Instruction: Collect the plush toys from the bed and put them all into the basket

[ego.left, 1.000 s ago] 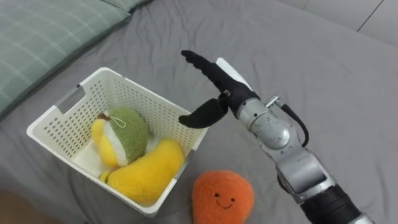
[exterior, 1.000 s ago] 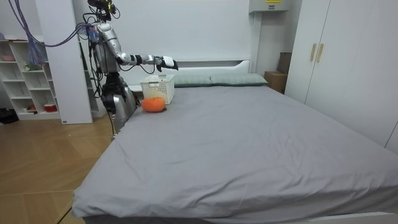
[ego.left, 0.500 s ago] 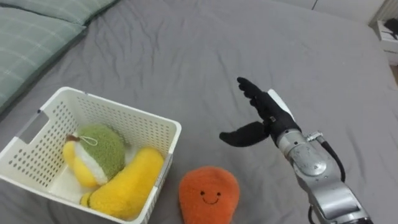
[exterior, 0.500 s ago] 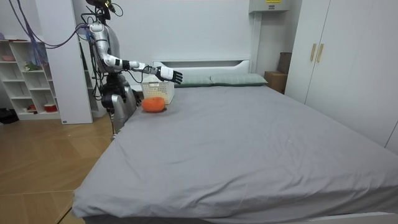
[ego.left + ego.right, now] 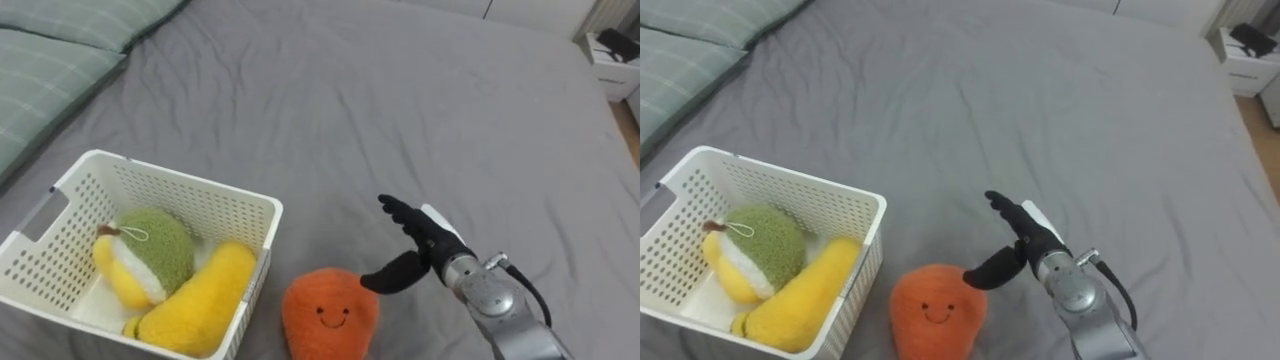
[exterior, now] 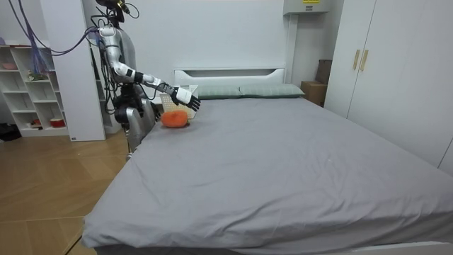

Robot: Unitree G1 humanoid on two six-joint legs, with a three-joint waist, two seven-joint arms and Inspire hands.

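Right hand (image 5: 422,248), lower right of centre in the eye views: fingers straight and spread, thumb stretched toward the toy, holding nothing. The thumb tip is close to the upper right edge of the orange plush toy (image 5: 328,312); you cannot tell whether it touches.

You find the orange toy at bottom centre on the grey bed sheet (image 5: 400,100), stitched smile facing up, just beside the white basket (image 5: 175,176) at lower left. The basket holds a green-and-yellow plush (image 5: 140,262) and a yellow plush (image 5: 195,308). Checked pillow (image 5: 45,70) at upper left.

Room view: the robot stands at the bed's side near the headboard, upper left of frame, arm reaching over the toy
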